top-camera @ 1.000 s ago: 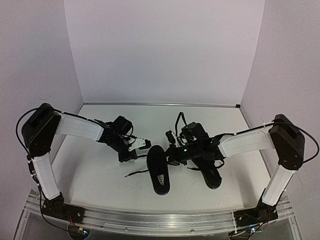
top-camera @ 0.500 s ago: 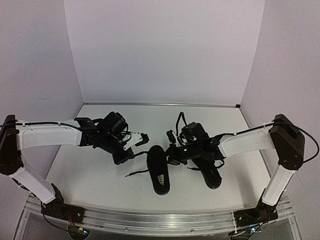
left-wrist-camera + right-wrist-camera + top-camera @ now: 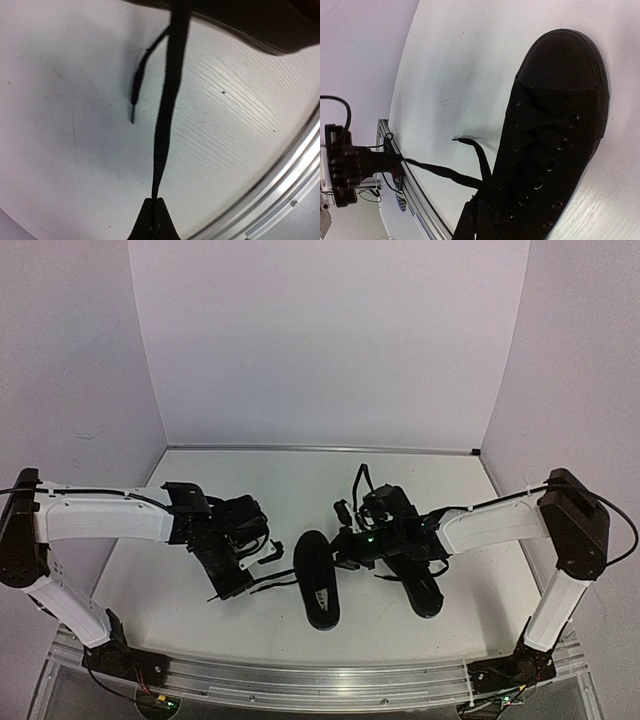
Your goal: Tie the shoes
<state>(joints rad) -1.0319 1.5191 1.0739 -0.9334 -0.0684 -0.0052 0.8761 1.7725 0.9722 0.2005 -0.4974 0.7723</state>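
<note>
Left gripper [image 3: 154, 201] pinches a taut lace [image 3: 167, 100], right gripper [image 3: 472, 212] sits closed at the shoe [image 3: 555, 125]; a slow, straight pull should avoid dragging it.

The left arm [image 3: 100, 522] extends rightward from its raised elbow, the left hand [image 3: 154, 206] tilted down with fingers pressed together. The right arm [image 3: 492, 524] stretches leftward, the right hand [image 3: 473, 220] likewise closed.

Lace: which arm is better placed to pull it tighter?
Probably left: the left gripper is shut on the taut lace, away from the shoe. The right gripper is shut beside the shoe.
</note>
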